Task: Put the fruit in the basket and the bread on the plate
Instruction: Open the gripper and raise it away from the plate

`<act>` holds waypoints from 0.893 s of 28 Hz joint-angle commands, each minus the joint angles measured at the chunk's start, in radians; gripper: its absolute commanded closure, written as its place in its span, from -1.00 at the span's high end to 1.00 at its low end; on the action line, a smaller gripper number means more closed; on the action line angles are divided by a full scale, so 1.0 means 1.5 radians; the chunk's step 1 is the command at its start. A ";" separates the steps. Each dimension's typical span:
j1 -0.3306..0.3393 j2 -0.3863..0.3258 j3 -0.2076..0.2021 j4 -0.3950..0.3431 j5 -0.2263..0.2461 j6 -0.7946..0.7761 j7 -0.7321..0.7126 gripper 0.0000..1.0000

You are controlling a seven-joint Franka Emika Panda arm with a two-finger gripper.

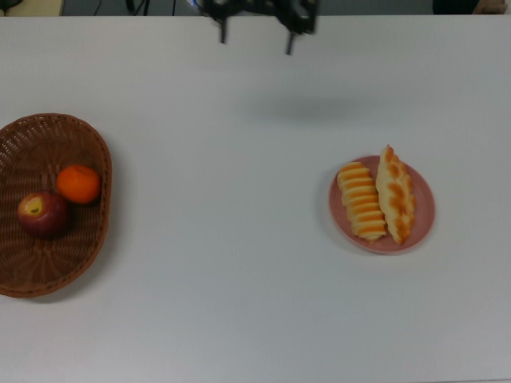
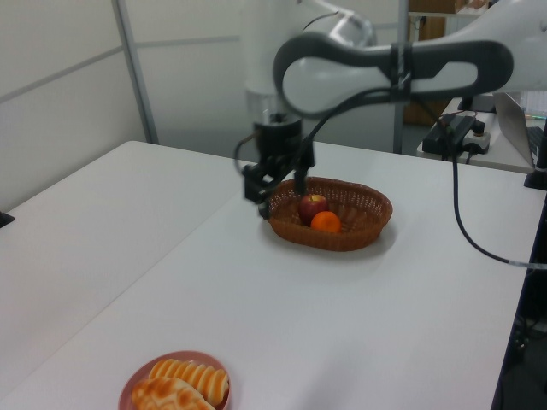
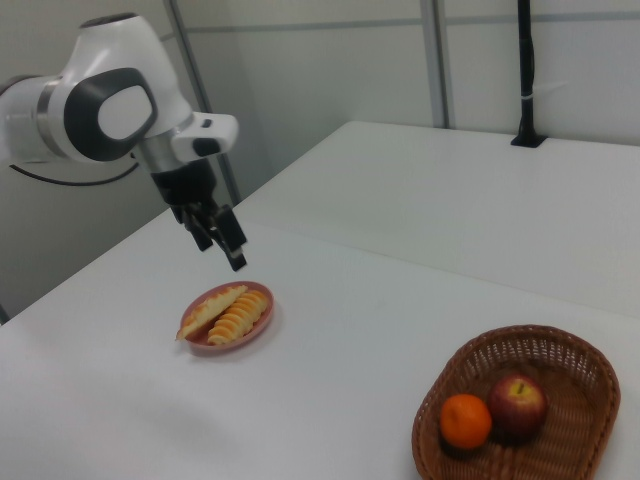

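The dark red apple [image 1: 41, 213] and the orange mandarin [image 1: 78, 183] lie side by side in the brown wicker basket [image 1: 94, 144] at the top view's left. On the pink plate [image 1: 421, 217] at the top view's right lie the striped roll [image 1: 362, 201] and the braided pastry [image 1: 396, 194], next to each other. My gripper [image 1: 255, 38] is open and empty, raised above the table's far edge between basket and plate. In the left view the gripper [image 2: 275, 192] hangs in front of the basket [image 2: 363, 232]. In the right view the gripper [image 3: 228, 250] is above the plate [image 3: 258, 292].
The white table carries nothing besides the basket and the plate. A black cable [image 2: 479, 248] trails off the arm at the left view's right. Wall panels and a black post [image 3: 523, 70] stand behind the table.
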State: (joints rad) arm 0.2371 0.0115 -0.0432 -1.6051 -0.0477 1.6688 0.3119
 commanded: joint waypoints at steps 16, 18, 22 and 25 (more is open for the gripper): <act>-0.126 -0.124 0.018 -0.135 0.042 -0.037 -0.187 1.00; -0.164 -0.125 0.043 -0.132 0.052 -0.040 -0.197 1.00; -0.210 -0.139 0.065 -0.132 0.073 -0.044 -0.215 1.00; -0.218 -0.144 0.062 -0.134 0.074 -0.046 -0.224 1.00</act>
State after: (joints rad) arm -0.0468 -0.1577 0.0345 -1.7806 0.0356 1.6238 0.0181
